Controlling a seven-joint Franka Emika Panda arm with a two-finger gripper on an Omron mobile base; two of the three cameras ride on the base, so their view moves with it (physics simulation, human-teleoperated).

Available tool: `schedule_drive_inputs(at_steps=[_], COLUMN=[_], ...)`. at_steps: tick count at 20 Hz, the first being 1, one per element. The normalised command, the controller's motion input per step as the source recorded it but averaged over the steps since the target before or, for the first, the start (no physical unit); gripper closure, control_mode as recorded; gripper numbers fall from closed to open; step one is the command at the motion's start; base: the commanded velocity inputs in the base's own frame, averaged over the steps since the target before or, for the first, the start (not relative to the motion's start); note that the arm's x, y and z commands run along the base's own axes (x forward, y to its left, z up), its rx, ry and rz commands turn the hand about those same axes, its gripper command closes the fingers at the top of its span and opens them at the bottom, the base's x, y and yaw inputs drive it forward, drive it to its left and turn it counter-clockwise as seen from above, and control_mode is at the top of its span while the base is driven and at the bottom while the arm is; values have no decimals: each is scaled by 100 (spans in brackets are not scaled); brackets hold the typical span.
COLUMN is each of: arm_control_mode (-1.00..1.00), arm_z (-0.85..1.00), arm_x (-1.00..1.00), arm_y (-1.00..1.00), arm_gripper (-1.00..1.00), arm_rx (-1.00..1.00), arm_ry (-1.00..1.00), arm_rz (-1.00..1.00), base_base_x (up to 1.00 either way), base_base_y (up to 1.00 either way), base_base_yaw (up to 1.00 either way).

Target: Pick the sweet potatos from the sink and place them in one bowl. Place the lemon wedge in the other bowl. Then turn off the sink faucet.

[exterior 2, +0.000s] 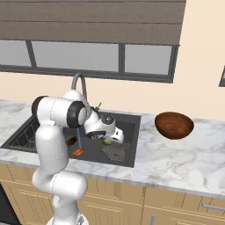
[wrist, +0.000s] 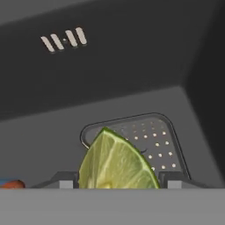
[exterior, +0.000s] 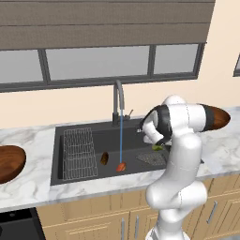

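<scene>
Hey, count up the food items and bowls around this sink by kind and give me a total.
Sweet potatoes: 2, the dark brown sweet potato and the orange-red sweet potato, both on the sink floor.
Lemon wedge: 1, between the gripper jaws over the drain grate.
Wooden bowls: 2, the left bowl and the right bowl, both on the counter.
Total: 5

I am working in a rendered home kitchen. Landmark: the black sink (exterior: 79, 136), set into a white marble counter (exterior 2: 176, 160). A grey gooseneck faucet (exterior: 117, 101) stands behind it, windows (exterior: 98, 63) with a lowered blind (exterior: 103, 21) above, light wooden cabinets (exterior 2: 145, 208) below, and a wooden bowl (exterior 2: 174, 125) to the right.
</scene>
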Motion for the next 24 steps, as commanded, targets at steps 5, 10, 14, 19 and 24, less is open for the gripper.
schedule_drive_inputs(at_steps=[5, 10, 14, 19, 24], arm_control_mode=[-100, -100, -100, -100, -100], arm_z=[100, 100, 100, 100, 100], arm_x=[0, -1, -13, -4, -16], arm_y=[-49, -26, -4, -1, 0], arm_gripper=[100, 100, 100, 100, 100], arm_rx=[-2, -10, -15, -9, -3], arm_ry=[-4, 0, 0, -3, -7], arm_rz=[-1, -7, -16, -16, -10], base_base_x=[0, 0, 0, 0, 0], base_base_y=[0, 0, 0, 0, 0], base_base_yaw=[0, 0, 0, 0, 0])
